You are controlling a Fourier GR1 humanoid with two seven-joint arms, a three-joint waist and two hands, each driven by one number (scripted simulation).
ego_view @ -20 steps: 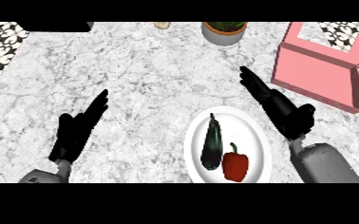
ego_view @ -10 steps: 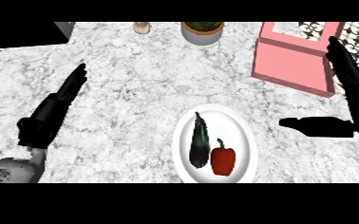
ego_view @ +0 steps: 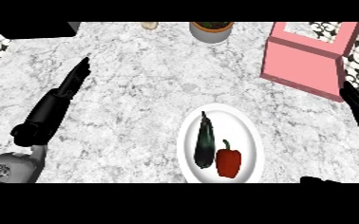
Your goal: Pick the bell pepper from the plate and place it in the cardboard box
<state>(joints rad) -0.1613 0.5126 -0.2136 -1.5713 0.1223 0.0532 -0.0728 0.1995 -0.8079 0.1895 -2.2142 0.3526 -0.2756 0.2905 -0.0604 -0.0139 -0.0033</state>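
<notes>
Red bell pepper [ego_view: 229,162] lies on the white plate [ego_view: 247,123], right half, stem pointing up-view. Just left of it on the same plate, a dark eggplant [ego_view: 204,141], long axis roughly parallel to the pepper; the two are close, contact unclear. Plate sits on the grey marbled worktop [ego_view: 154,85], lower middle of view. Pink cardboard box [ego_view: 303,69] stands at upper right, well apart from the plate, flaps open. Potted plant [ego_view: 211,30] at the top edge, a small pale object [ego_view: 148,25] to its left. Left hand [ego_view: 61,99] at view's left, fingers straight and together, holding nothing. Right hand [ego_view: 348,95] only a sliver at the right edge; finger state cannot be told.
</notes>
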